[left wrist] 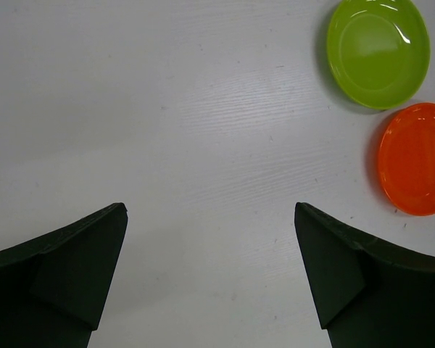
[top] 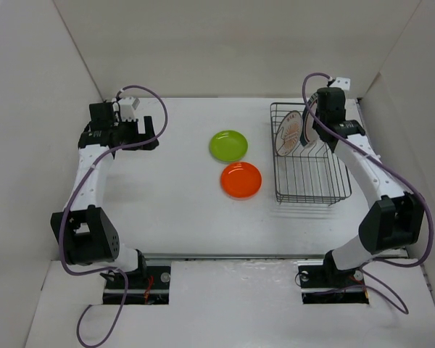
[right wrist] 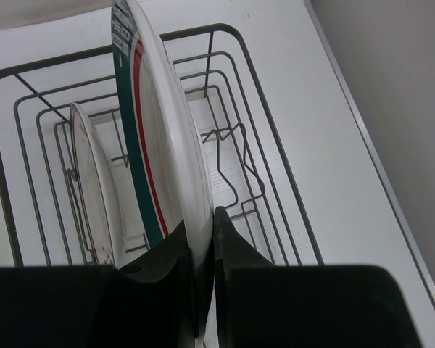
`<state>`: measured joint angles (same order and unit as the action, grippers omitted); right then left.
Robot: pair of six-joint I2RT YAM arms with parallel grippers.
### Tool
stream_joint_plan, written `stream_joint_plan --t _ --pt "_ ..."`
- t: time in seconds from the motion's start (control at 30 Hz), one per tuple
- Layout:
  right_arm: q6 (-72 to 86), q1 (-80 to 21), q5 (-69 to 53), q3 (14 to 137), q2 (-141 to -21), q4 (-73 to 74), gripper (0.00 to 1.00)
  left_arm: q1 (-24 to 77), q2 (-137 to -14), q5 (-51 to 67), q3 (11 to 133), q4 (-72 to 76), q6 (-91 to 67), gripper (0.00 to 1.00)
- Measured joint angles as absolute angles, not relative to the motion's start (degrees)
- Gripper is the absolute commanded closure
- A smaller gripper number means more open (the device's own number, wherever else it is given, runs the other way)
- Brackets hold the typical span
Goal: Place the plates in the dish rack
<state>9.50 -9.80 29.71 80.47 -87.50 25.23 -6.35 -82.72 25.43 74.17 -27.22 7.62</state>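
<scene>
Green-and-red-rimmed plate (right wrist: pixel 163 138) upright, edge inside right end effector (right wrist: pixel 201 221)

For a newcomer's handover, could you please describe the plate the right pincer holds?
Look in the dish rack on the right of the table. Of two upright plates there, it is the larger plate, green-and-red-rimmed, in the right pincer.

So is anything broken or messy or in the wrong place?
Nothing looks broken or spilled. The small plate and the rimmed plate stand on edge in the dish rack, the latter pinched by the right gripper. The lime green plate and orange plate lie flat on the table, waiting.
</scene>
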Motion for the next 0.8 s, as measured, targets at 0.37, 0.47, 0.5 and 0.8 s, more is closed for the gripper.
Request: stream_joint_plan --t 0.37,0.47,0.5,0.8 --pt "10.17 -10.85 30.09 80.42 -89.93 23.29 1.0 -6.35 -82.87 25.43 73.49 -27.35 7.6 0.0" --pt "10.15 -10.96 30.11 80.36 -89.95 23.27 1.0 -6.35 -83.15 25.43 73.47 -27.33 7.62 0.0" --pt "10.17 -10.96 30.13 80.2 -89.93 23.07 1.0 -6.35 -83.2 25.43 73.47 -27.33 7.62 0.0" --pt "10.37 -11.05 29.71 79.61 -89.93 22.48 0.84 -6.35 -83.53 25.52 73.08 -27.27 7.62 0.0"
